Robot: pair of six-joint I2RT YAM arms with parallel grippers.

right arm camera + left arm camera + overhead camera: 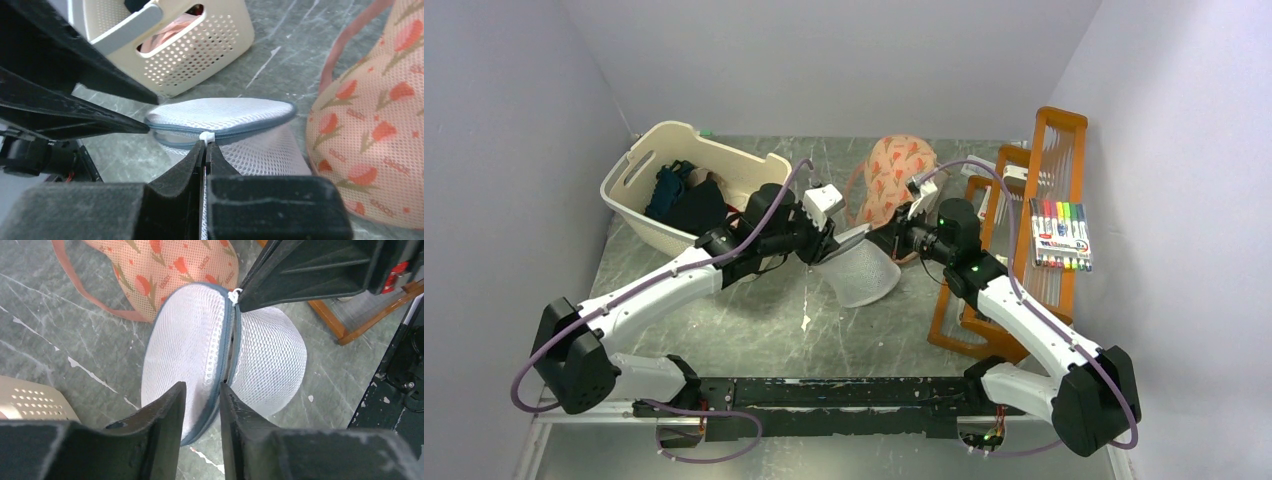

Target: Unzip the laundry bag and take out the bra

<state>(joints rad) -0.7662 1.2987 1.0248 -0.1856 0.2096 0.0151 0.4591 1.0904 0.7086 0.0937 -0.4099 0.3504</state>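
Observation:
The laundry bag (pixel 858 270), a white mesh drum with a grey zip rim, is held up over mid-table. My left gripper (pixel 832 246) is partly open around the bag's zip rim (pixel 220 385), one finger (pixel 165 415) on each side of it. My right gripper (pixel 896 240) is shut on the white zip pull (pixel 206 136) at the rim's far side; the pull also shows in the left wrist view (pixel 233 295). The zip (pixel 170 136) is parted between the pull and my left gripper, with a narrow dark gap (pixel 229 367). The bra is hidden.
A cream slotted basket (pixel 639 195) with dark blue clothing (pixel 667 190) stands at back left; a pink cloth (pixel 170 32) shows through its handle. An orange patterned fabric piece (pixel 894 172) lies behind the bag. An orange wooden rack (pixel 1014 250) and a marker pack (pixel 1060 234) are at right.

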